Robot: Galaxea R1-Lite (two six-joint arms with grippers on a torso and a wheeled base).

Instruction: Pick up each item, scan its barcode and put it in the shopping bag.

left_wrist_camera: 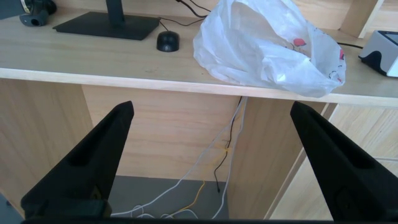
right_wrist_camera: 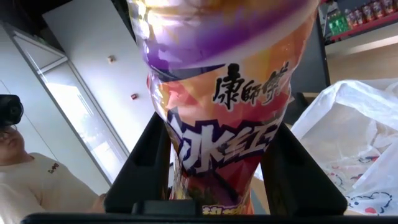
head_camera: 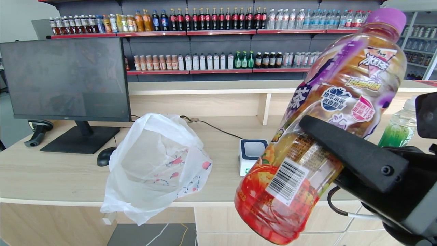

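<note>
Purple-capped bottle — orange-red drink, barcode facing out.

Place: pretty clearly a small shop, seen from the checkout side.
Landmark: the wooden counter; everything below is placed off it.
Behind the counter: long red-edged shelves packed wall to wall with rows of bottled drinks.
Middle of the counter: white desktop barcode scanner, thin plastic shopping bag just beside it.
Left end of the counter: monitor, mouse, and a handheld scanner.
</note>
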